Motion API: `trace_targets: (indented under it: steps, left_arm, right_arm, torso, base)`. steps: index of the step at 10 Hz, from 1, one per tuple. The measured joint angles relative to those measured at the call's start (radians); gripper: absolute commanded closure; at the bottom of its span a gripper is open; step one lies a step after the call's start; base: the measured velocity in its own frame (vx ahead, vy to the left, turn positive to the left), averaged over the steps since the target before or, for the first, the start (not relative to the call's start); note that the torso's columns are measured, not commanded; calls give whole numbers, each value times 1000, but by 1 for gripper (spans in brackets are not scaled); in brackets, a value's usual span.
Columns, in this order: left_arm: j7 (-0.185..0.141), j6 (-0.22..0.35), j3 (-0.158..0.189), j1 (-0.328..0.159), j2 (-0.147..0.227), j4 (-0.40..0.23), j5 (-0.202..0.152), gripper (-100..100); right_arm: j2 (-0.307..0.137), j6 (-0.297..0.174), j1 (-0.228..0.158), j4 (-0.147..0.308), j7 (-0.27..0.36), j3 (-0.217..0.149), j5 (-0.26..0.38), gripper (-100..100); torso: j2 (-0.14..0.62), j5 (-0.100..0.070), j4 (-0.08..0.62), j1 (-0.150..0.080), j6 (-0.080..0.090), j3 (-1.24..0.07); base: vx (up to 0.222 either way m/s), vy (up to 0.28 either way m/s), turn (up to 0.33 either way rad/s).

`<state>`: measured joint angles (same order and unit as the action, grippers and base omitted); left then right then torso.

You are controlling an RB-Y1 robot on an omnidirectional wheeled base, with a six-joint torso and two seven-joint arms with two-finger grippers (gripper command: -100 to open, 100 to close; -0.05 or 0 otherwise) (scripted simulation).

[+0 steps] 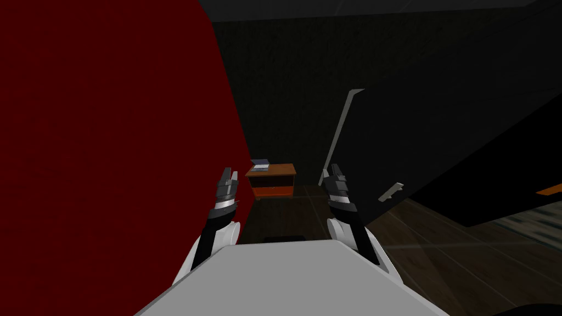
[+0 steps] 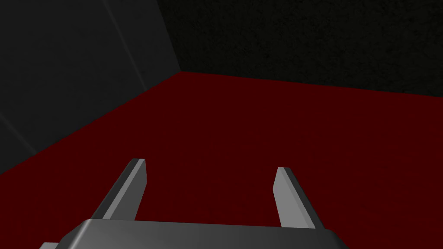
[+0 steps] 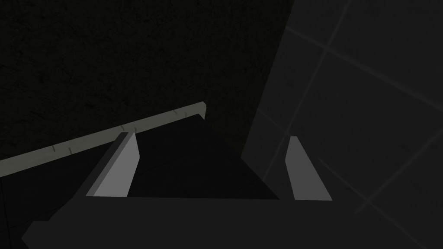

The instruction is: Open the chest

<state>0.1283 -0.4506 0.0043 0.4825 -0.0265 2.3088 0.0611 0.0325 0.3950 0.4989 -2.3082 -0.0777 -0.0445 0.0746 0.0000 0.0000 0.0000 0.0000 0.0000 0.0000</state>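
Sitting small and dim well ahead between the arms, the orange-brown chest (image 1: 271, 182) gives no clear sight of its lid or front seams. It faces me, long axis across the view. A flat grey-blue thing (image 1: 260, 164) lies on its top. A red wall (image 1: 110, 153) stands left and a dark door (image 1: 439, 142) with a pale handle (image 1: 391, 191) right. The left gripper (image 2: 210, 173) and right gripper (image 3: 212, 145) hold their fingers spread, with nothing between them.

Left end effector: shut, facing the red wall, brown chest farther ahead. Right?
Not shut: the left wrist view shows the left end effector open, fingers well apart. It does face the red wall, with the brown chest farther ahead.
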Motion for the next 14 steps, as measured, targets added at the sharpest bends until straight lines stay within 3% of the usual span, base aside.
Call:
trace_targets:
  steps: [2,9,10,11,14]
  left_arm:
    - [0,0,0,0,0,0,0,0]
    - [0,0,0,0,0,0,0,0]
    - [0,0,0,0,0,0,0,-100]
    - [0,-4,1,-2,24,-8,0,-100]
    - [1,-25,4,-9,105,-51,6,-100]
  right_arm:
    - [0,0,0,0,0,0,0,0]
    - [0,0,0,0,0,0,0,0]
    - [0,0,0,0,0,0,0,0]
    - [0,0,0,0,0,0,0,0]
    - [0,0,0,0,0,0,0,0]
  torso:
    - [104,0,105,0,0,-209]
    - [618,0,617,0,0,-1234]
    - [691,0,691,0,0,-1382]
    - [724,0,724,0,0,-1451]
    - [736,0,737,-1,0,-1477]
  base:
    - [0,0,0]
    - [0,0,0]
    - [19,-4,-2]
    - [35,-1,-4]
    - [67,-11,-6]
